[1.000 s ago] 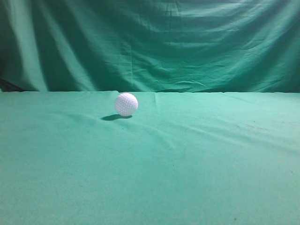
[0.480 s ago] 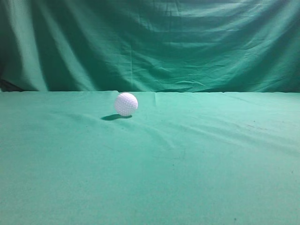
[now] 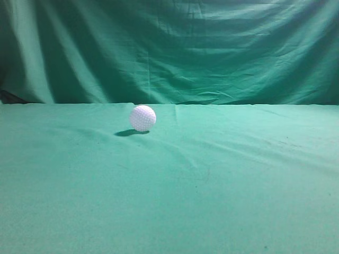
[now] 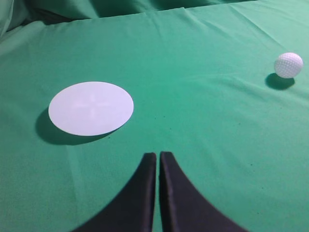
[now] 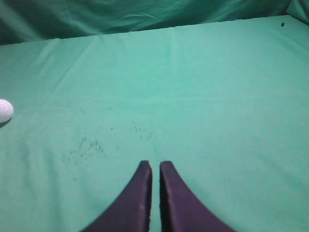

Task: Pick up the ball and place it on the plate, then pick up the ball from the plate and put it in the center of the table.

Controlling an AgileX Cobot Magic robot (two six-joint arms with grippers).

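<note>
The white dimpled golf ball [image 3: 142, 117] rests on the green cloth table [image 3: 212, 185], left of middle and toward the back. It also shows at the far right of the left wrist view [image 4: 288, 65] and at the left edge of the right wrist view [image 5: 5, 110]. A flat white round plate [image 4: 91, 108] lies on the cloth at the left of the left wrist view; it does not show in the exterior view. My left gripper [image 4: 158, 154] is shut and empty, near the plate's right side. My right gripper [image 5: 155, 164] is shut and empty, well right of the ball.
A darker folded green curtain [image 3: 169, 47] hangs behind the table's back edge. Small dark specks [image 5: 84, 147] mark the cloth ahead of my right gripper. Neither arm shows in the exterior view.
</note>
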